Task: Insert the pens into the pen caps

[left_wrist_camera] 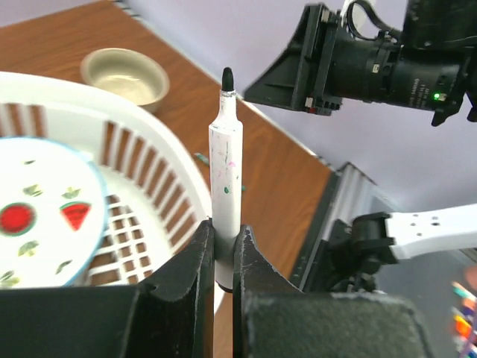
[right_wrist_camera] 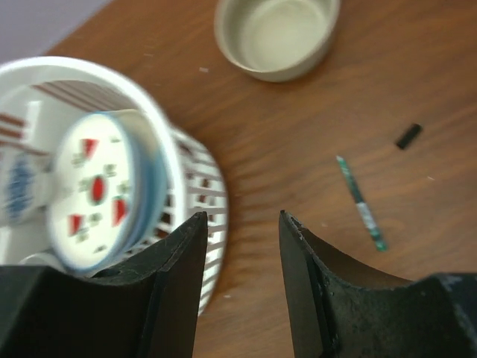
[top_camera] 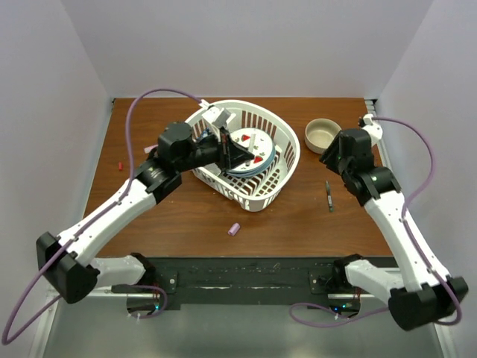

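Pen (left_wrist_camera: 225,164) w/ white barrel upright, clamped in L gripper (left_wrist_camera: 223,233); R gripper (right_wrist_camera: 240,222) open, empty.

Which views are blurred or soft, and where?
Right wrist: white basket and plate are smeared, apparently motion blur; beige bowl and dark pen on the table read clearer. Left wrist: white pen in the left gripper is crisp, the gripper body nearest the lens is soft. Top external: sharp, even light, no glare.
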{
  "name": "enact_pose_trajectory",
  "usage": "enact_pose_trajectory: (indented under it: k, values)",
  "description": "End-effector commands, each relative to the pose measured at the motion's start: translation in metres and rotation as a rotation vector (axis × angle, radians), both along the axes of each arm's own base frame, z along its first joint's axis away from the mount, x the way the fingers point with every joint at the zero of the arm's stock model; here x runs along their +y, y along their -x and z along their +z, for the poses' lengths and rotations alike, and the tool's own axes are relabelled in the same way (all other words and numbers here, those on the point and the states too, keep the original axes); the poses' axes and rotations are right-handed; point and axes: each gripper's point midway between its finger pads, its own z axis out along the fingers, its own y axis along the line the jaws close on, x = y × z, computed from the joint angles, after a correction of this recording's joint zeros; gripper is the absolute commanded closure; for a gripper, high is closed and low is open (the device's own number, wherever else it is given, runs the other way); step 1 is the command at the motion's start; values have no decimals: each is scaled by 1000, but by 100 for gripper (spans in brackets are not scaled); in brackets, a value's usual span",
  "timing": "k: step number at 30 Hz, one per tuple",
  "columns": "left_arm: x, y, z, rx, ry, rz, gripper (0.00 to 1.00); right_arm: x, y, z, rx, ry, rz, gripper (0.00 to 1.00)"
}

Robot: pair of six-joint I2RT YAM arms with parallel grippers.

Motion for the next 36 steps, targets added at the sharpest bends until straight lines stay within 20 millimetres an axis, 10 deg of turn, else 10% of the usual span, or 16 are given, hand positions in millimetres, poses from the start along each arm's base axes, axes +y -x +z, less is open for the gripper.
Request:
enact_pose_trajectory:
  k: [1, 14, 36]
  values:
    - [40, -10, -19, -89, -139, 125, 100, -54, 0, -41, 142, 114, -236, 53]
    - [72, -3, -20, -177, -117, 225, 100, -133, -27, -189, 507, -158, -452, 64]
    - [69, -2, -22, -164, -106, 191, 100, -145, -59, -224, 577, -168, -449, 66]
